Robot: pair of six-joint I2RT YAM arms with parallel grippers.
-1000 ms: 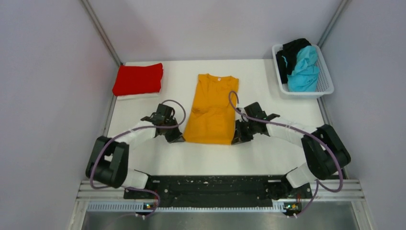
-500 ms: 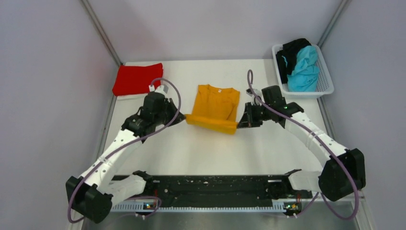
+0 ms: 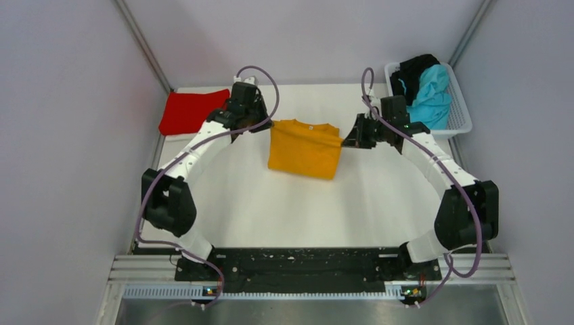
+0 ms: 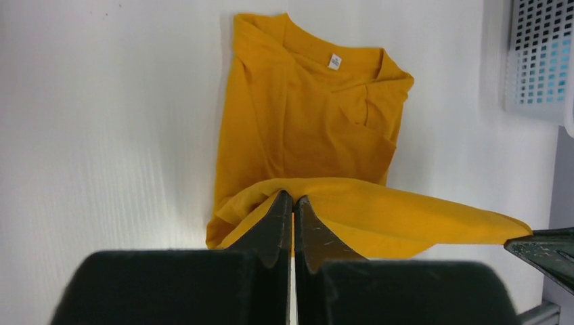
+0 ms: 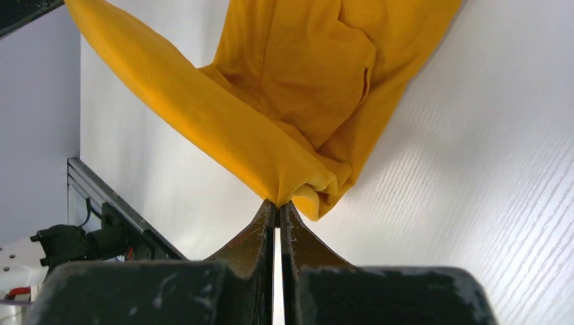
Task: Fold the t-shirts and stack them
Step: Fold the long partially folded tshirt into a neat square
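Count from the room:

T-shirts: four in all. One orange-yellow shirt (image 3: 303, 150), one red shirt (image 3: 193, 112), one turquoise shirt (image 3: 429, 95), one black shirt (image 3: 413, 68).

Baskets: one white basket (image 3: 433, 133).

Tables: one table (image 3: 284, 203).

Robot arms: two, a left arm (image 3: 193, 154) and a right arm (image 3: 440, 162).

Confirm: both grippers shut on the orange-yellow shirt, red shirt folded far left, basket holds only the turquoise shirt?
Not quite: the top view shows the basket holding a black shirt as well as the turquoise shirt. The rest stands: left gripper and right gripper shut on the orange-yellow shirt, red shirt folded far left.
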